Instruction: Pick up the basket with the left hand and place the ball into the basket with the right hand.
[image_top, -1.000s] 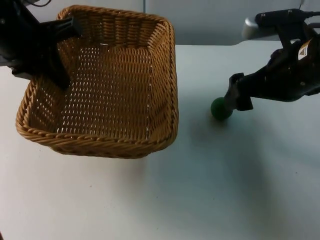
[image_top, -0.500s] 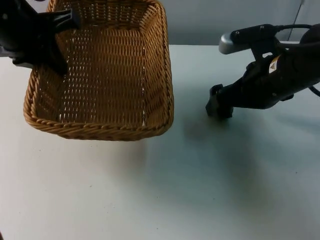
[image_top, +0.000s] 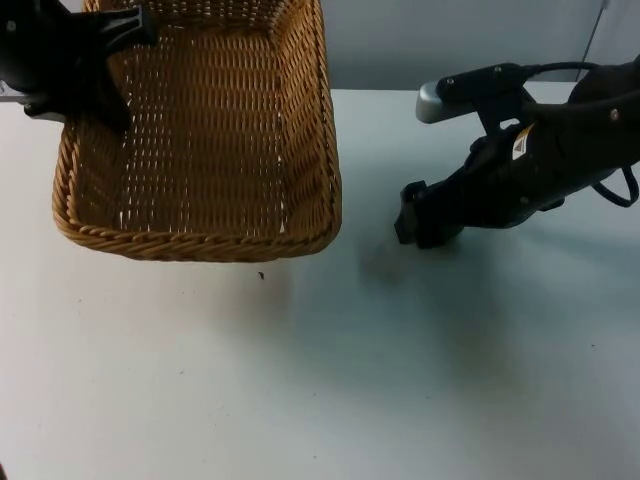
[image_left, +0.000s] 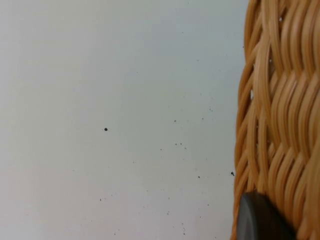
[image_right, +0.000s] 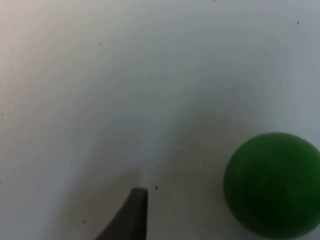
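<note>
With the left end effector (image_top: 125, 35) clamped on the basket (image_top: 200, 140) rim, the right end effector (image_top: 415, 215), once gripping the green ball (image_right: 272, 182), should clear the near wall before releasing.

Basket (image_top: 200, 140) was woven wicker, rough, slightly glossy; ball (image_right: 272, 184) smooth matt green; surface (image_top: 330, 380) smooth matt white.

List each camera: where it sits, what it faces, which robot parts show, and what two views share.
Top view: fixed above, facing down and forward onto the table; both arms, the left gripper on the basket, the right gripper.
Left wrist view: on the left arm, facing the basket's rim; one fingertip.
Right wrist view: on the right arm, facing the green ball; one fingertip.
Shared: top and left wrist views both show the basket.
</note>
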